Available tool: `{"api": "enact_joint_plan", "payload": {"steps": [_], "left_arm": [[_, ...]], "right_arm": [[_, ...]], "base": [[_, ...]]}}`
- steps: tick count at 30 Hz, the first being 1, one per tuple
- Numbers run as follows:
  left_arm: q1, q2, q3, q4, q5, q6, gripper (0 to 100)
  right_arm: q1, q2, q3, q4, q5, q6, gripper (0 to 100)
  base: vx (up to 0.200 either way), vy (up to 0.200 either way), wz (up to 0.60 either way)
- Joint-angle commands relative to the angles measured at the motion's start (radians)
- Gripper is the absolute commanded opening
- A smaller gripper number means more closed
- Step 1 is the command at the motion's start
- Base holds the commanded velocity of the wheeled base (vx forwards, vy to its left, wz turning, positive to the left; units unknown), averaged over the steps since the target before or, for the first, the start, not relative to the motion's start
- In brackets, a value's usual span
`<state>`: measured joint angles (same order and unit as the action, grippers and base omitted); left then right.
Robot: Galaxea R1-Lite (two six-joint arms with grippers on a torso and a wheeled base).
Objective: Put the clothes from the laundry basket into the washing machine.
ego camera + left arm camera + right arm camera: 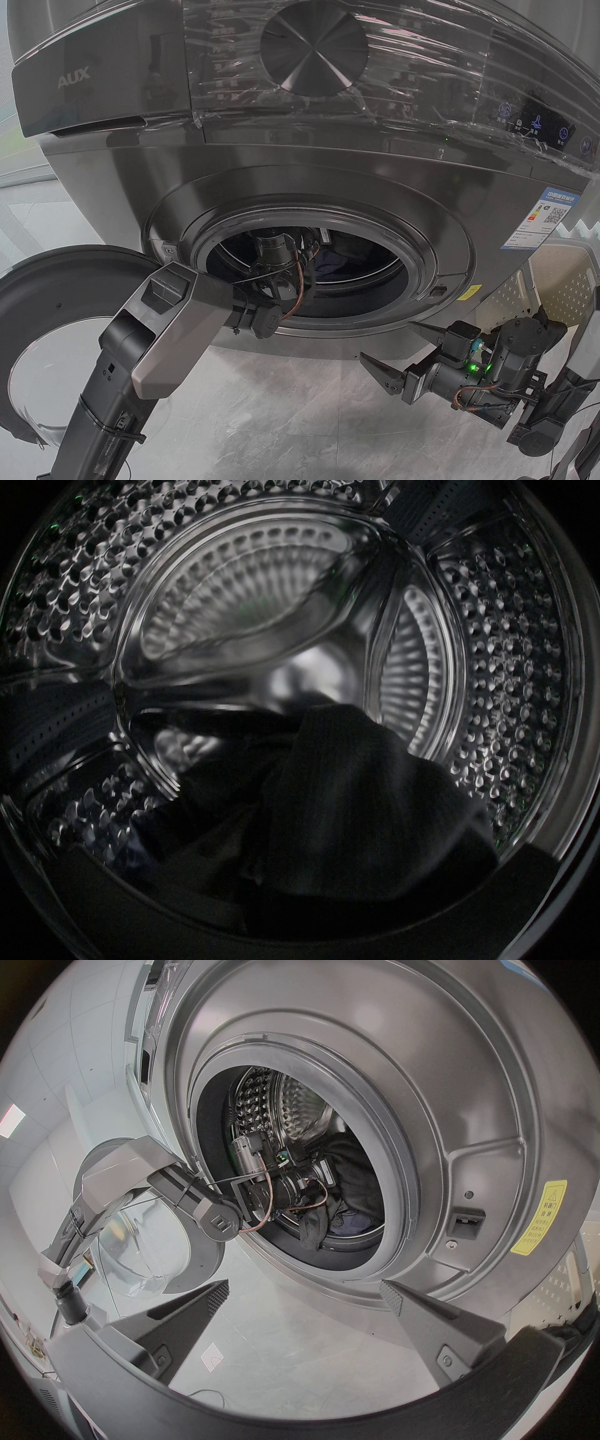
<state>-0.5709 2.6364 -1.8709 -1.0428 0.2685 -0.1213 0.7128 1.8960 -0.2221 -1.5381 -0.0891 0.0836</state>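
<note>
The dark clothes (350, 805) lie in the washing machine drum (500, 636). The left gripper (325, 1172) is inside it; its grip I cannot tell. The right gripper (385, 340) hangs outside, jaws apart.

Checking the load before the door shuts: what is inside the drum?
Dark clothes lie heaped on the floor of the drum, and the left arm is inside, above them. Anything under the heap is covered.
</note>
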Motion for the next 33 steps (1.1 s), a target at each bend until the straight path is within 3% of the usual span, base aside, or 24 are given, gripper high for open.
{"api": "enact_joint_plan", "payload": {"steps": [1, 6, 13, 14, 22, 26, 28, 29, 30, 33], "left_arm": [[-0.021, -0.072, 0.177, 0.018, 0.005, -0.023, 100], [-0.037, -0.157, 0.364, 0.104, 0.003, -0.028, 100], [-0.027, -0.115, 0.363, 0.127, -0.015, -0.012, 100], [-0.026, -0.099, 0.341, 0.132, -0.017, -0.012, 0], [-0.014, -0.047, 0.185, 0.136, -0.009, -0.018, 0], [-0.003, -0.006, 0.032, 0.127, 0.001, -0.026, 0], [-0.003, -0.006, 0.032, 0.127, 0.001, -0.026, 0], [0.011, 0.039, -0.096, 0.121, 0.018, -0.031, 0], [0.012, 0.059, -0.129, 0.122, 0.024, -0.031, 0], [0.022, 0.068, -0.129, 0.118, 0.034, -0.031, 0]], "right_arm": [[0.001, 0.000, -0.003, 0.000, 0.000, -0.001, 100], [0.002, 0.002, -0.003, 0.001, 0.002, -0.001, 100], [0.010, 0.002, -0.003, 0.000, 0.002, -0.001, 100], [0.008, 0.002, -0.003, 0.000, 0.002, -0.001, 100], [0.008, 0.000, -0.011, -0.002, 0.003, -0.001, 100], [0.008, 0.000, -0.019, -0.002, 0.003, -0.001, 100], [0.008, 0.000, -0.019, -0.002, 0.003, -0.001, 100], [0.010, 0.000, -0.020, -0.002, 0.003, -0.001, 100], [0.008, 0.000, -0.020, -0.002, 0.003, -0.001, 100], [0.010, 0.000, -0.022, -0.002, 0.003, -0.001, 100]], "base": [[0.000, 0.000, 0.00], [0.000, 0.000, 0.00], [0.000, 0.000, 0.00], [0.000, 0.000, 0.00], [0.000, 0.000, 0.00], [0.000, 0.000, 0.00], [0.000, 0.000, 0.00], [0.000, 0.000, 0.00], [0.000, 0.000, 0.00], [0.000, 0.000, 0.00]]}}
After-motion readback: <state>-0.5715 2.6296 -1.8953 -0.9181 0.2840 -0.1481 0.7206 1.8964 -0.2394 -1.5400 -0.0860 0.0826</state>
